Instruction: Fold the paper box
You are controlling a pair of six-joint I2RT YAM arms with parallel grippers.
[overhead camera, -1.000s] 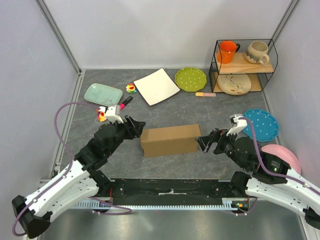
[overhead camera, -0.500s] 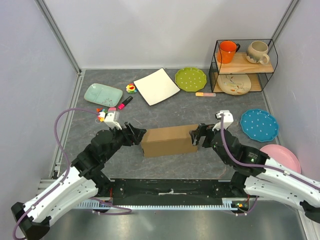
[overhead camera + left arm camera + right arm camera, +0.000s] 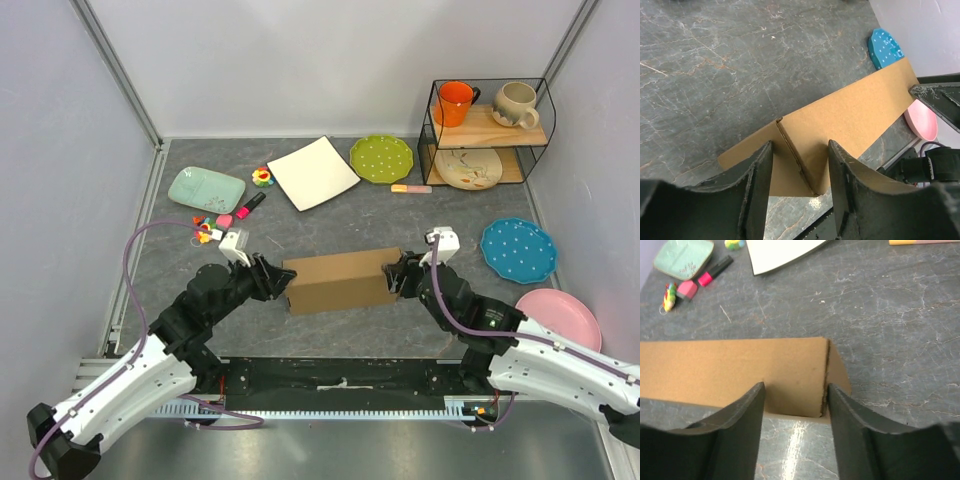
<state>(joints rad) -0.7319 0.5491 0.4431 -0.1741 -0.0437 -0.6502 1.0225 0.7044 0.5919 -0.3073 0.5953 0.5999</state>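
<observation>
The paper box (image 3: pixel 340 281), a brown cardboard block, lies flat at the table's middle. My left gripper (image 3: pixel 284 279) is at its left end. In the left wrist view the box's corner and fold line (image 3: pixel 805 165) sit between the two fingers (image 3: pixel 757 190), and the left gripper (image 3: pixel 800 146) stands open with gaps on both sides. My right gripper (image 3: pixel 398 274) is at the box's right end. In the right wrist view the box (image 3: pixel 735 370) fills the left, and its end edge runs beside the right finger (image 3: pixel 850 425). The right gripper (image 3: pixel 795 388) is open.
Behind the box lie a white square plate (image 3: pixel 313 172), a green plate (image 3: pixel 381 157), a mint tray (image 3: pixel 206 187), a pink marker (image 3: pixel 250 206) and small toys (image 3: pixel 205 233). A blue plate (image 3: pixel 518 249) and pink plate (image 3: pixel 565 315) lie right. A rack with cups (image 3: pixel 487 120) stands back right.
Both grippers have moved in to the box's two ends, the right one coming left from near the blue plate. Both pairs of jaws have narrowed. The box has barely shifted.
</observation>
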